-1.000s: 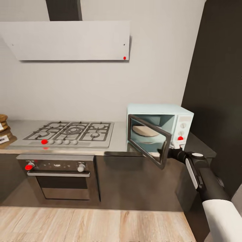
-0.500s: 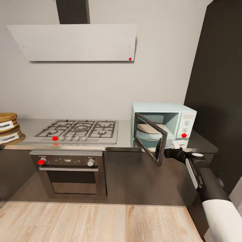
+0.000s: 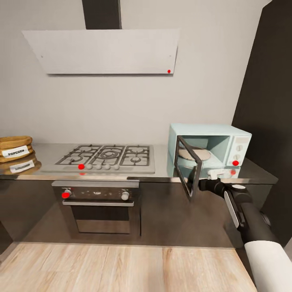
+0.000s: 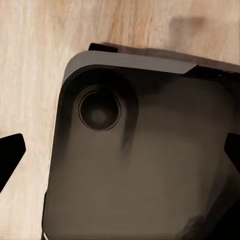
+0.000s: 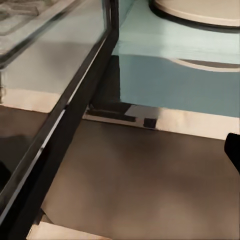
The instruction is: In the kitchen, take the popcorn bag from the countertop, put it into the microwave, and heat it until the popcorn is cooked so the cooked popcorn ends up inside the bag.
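So the microwave (image 3: 211, 148) sits at the right end of the worktop (image 3: 160, 172), pale blue, with its dark glass door (image 3: 187, 172) swung well out toward the room; inside you can see the round pale turntable (image 3: 194, 154) (nothing on it as far as I can make out); the side panel has round knobs and a red dot (image 3: 235, 163).

The right arm reaches in from the lower right of the head view, and the right tool (image 3: 202, 184) is right at the free edge of the door; the door's edge covers the fingertips there, so I honestly can't tell how wide the tool is or whether it's pinching the door. In the right wrist view the door (image 5: 65, 115) runs diagonally past the camera, with the blue microwave floor (image 5: 170, 45) and turntable (image 5: 200, 10) beyond it and the worktop (image 5: 145, 175) below; one dark fingertip (image 5: 234, 147) pokes in at the frame edge.

The popcorn bag (image 3: 15, 148) is way over at the worktop's far left end, well apart from the microwave, white label facing out, its reflection on the glossy slab; the steel hob (image 3: 105, 157) lies between them, the oven (image 3: 97, 207) under it, the hood (image 3: 105, 50) on the wall above.

The left wrist view has two dark fingertips (image 4: 10, 155) set far apart, so that tool is spread wide with nothing in it, over a dark part of the robot's base (image 4: 140, 160) and wooden floor (image 4: 35, 50).
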Robot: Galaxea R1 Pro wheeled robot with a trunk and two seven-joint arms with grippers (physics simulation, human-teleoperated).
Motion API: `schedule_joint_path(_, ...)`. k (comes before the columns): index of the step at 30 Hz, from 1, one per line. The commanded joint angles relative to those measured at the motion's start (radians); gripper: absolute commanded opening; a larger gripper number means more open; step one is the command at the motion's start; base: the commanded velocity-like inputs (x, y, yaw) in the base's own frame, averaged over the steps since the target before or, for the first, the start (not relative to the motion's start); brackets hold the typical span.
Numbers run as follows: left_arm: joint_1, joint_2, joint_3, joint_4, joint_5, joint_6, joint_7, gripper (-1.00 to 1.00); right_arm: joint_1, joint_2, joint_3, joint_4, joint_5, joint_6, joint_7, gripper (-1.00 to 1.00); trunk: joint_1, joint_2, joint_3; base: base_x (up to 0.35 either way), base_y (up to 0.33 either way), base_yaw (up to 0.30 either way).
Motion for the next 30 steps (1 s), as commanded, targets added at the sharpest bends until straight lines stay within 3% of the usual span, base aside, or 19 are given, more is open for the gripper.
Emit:
schedule_joint_path(1,0.000,0.000,0.002,-0.001,0.005,-0.001,0.000,1.00,-0.001,0.000,-0.002,-0.001,0.003,0.005,0.009,1.00,0.000,-0.001,-0.001,0.000,0.296,0.000)
schedule_joint_path(4,0.000,0.000,0.002,-0.001,0.005,-0.001,0.000,1.00,-0.001,0.000,-0.009,0.000,0.002,0.005,0.007,1.00,0.000,-0.001,-0.001,0.000,0.293,0.000)
schedule_joint_path(8,0.000,0.000,0.002,-0.001,0.005,-0.001,0.000,1.00,-0.001,-0.001,-0.059,0.000,0.000,0.005,0.007,1.00,0.000,-0.001,-0.001,0.000,0.281,0.000)
schedule_joint_path(11,0.000,0.000,0.002,-0.001,0.005,-0.001,0.000,1.00,-0.001,-0.002,-0.075,0.001,0.000,0.005,0.003,1.00,0.000,-0.001,-0.001,0.000,0.260,0.000)
schedule_joint_path(20,0.000,0.000,0.002,0.002,0.005,-0.001,0.000,1.00,-0.001,-0.004,-0.101,0.091,0.025,-0.049,-0.178,1.00,0.000,-0.001,-0.001,0.000,0.043,0.000)
schedule_joint_path(25,0.000,0.000,0.002,0.002,0.005,-0.001,0.000,1.00,-0.001,-0.030,-0.103,0.094,0.024,-0.055,-0.238,1.00,0.000,-0.001,-0.001,0.000,0.000,0.000)
schedule_joint_path(30,0.000,0.000,0.001,0.002,0.005,-0.001,0.000,1.00,-0.001,-0.054,-0.157,0.095,0.023,-0.055,-0.235,1.00,0.000,-0.001,-0.001,0.000,0.000,0.000)
